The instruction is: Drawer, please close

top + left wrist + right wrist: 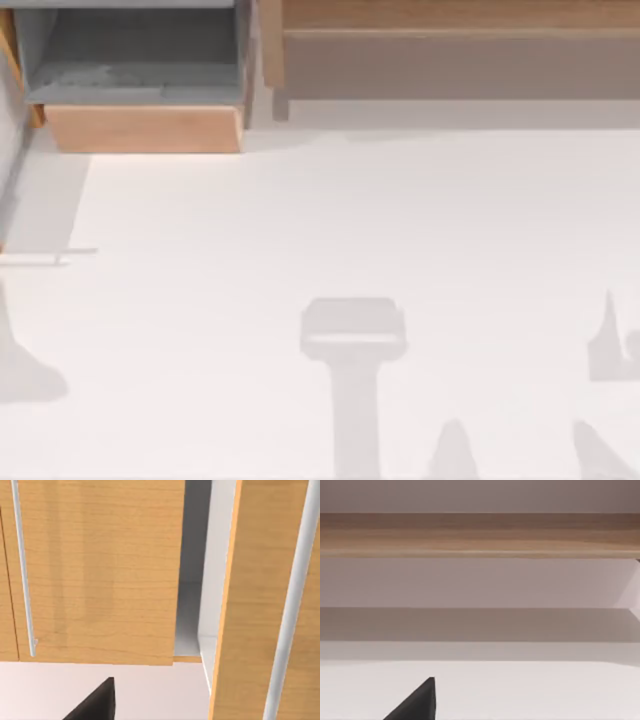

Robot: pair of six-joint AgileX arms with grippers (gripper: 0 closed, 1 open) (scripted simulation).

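In the top view the drawer (pixel 143 128) stands pulled out at the far left of the table. Its light tan front panel faces the table's middle, and the grey floor and walls lie open behind it. Nothing lies inside it. A dark tip of my left gripper (pixel 95 704) shows in the left wrist view, a short way in front of tan wooden cabinet fronts and touching nothing. A dark tip of my right gripper (pixel 415 704) shows in the right wrist view, over the white table and well short of the brown ledge.
A long brown wooden cabinet ledge (pixel 460 18) (pixel 480 532) runs along the far edge to the drawer's right. The wooden cabinet fronts (pixel 100 570) carry slim silver bar handles (pixel 22 570), with a grey gap between two of them. Soft arm shadows fall on the white table (pixel 300 220).
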